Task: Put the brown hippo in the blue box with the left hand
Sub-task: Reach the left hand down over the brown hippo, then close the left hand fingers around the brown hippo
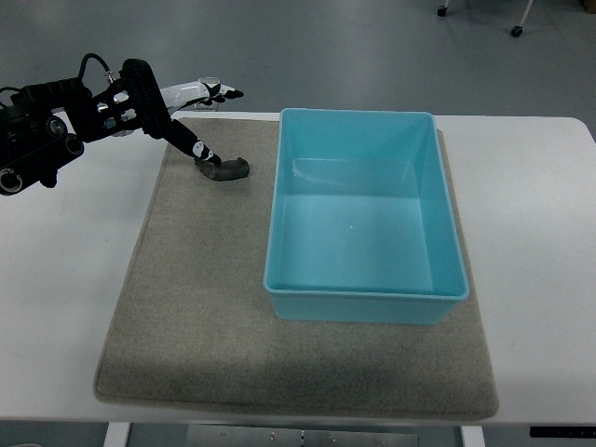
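Brown hippo: small, dark grey-brown, rounded lump, details too small to read. Lies on the grey mat near its far left corner, left of the blue box and apart from it. Mat: coarse, felt-like, rectangular, on the white bench. Box: smooth glossy plastic, rectangular, rounded rim, interior empty. Left hand: fingers spread, one fingertip down at the hippo's left end, nothing grasped.

Bright, even overhead light, soft shadows, sharp focus, no glare.
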Controlling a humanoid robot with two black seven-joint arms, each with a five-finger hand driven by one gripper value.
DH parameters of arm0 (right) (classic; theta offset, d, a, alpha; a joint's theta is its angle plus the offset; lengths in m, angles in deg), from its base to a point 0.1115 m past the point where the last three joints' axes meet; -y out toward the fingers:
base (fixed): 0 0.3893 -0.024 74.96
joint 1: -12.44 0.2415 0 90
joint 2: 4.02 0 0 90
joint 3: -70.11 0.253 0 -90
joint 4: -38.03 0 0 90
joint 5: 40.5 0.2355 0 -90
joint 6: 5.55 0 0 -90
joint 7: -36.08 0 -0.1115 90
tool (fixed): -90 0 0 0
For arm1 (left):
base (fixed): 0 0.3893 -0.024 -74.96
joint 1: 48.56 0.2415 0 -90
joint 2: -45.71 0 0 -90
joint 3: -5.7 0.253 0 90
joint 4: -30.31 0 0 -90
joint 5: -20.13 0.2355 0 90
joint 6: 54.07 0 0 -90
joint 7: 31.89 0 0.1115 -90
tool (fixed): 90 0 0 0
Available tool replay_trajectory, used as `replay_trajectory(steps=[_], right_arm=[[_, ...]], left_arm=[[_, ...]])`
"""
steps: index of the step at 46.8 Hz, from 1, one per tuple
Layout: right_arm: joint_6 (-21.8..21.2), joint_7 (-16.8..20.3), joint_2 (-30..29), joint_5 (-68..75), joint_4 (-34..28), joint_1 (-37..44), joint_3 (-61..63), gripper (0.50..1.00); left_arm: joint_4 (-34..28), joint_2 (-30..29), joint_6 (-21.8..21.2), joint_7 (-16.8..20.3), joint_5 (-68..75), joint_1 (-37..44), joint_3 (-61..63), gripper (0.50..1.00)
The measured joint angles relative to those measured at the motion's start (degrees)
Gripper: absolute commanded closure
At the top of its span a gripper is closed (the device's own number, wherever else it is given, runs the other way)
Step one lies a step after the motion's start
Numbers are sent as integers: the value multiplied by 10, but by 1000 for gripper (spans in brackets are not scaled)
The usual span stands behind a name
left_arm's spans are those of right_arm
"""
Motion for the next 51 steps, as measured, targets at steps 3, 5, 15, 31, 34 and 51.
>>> replay_trajectory(steps=[3, 5, 15, 31, 34, 51], right_arm=[[0, 0, 0, 0, 0, 0, 0, 564], [0, 0, 0, 0, 0, 0, 0, 564], [0, 0, 0, 0, 0, 0, 0, 564], [0, 0, 0, 0, 0, 0, 0, 564], [0, 0, 0, 0, 0, 0, 0, 564], [0, 0, 0, 0, 0, 0, 0, 564]], left_arm=[[-2, 0, -1, 0, 1, 0, 14, 514], [-4, 1, -3, 0, 6, 0, 21, 514], [-7, 14, -50, 0, 60, 7, 34, 514], [-7, 27, -95, -1, 63, 11, 70, 540], [-7, 35, -96, -1, 63, 11, 74, 596], [-12, 39, -96, -3, 104, 11, 75, 797]])
